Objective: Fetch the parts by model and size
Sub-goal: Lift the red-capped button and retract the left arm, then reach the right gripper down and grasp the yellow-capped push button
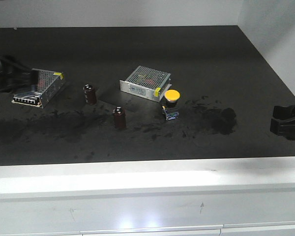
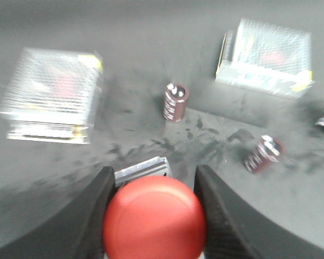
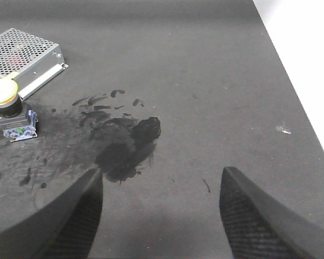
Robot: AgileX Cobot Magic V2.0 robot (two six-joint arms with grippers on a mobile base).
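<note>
The left end effector [image 2: 154, 171] is closed on the red switch [image 2: 154, 218]. Its two dark fingers [image 2: 92, 216] press against either side of the round red cap, and a bit of the switch's silver body shows just beyond the cap. The left wrist view is blurred, but the red switch is held clear of the surface. In the front view this end effector [image 1: 5, 71] is a dark shape at the far left edge, above the left box [image 1: 39, 87] and covering part of it, and the red switch is hidden there. The wrist camera looks out across the surface towards the two boxes.

The right end effector [image 3: 162, 174] hangs at the right edge of the surface, open wide with nothing between its fingers [image 3: 259, 221]. It points across bare surface, with a dark smudge [image 3: 129, 145] just ahead of it. In the front view only its dark tip [image 1: 287, 123] shows, well apart from everything else.

The yellow switch [image 1: 171, 103] stands upright near the middle of the surface, cap up, on its dark base with blue terminals. It is just in front of the near right corner of the centre box [image 1: 145, 82] and to the left of the smudge. Neither end effector touches it.

Two capacitors stand upright between the boxes. The back capacitor [image 1: 90, 93] is nearer the left box. The front capacitor [image 1: 119, 118] is nearer the surface's front edge, to the left of the yellow switch.
</note>
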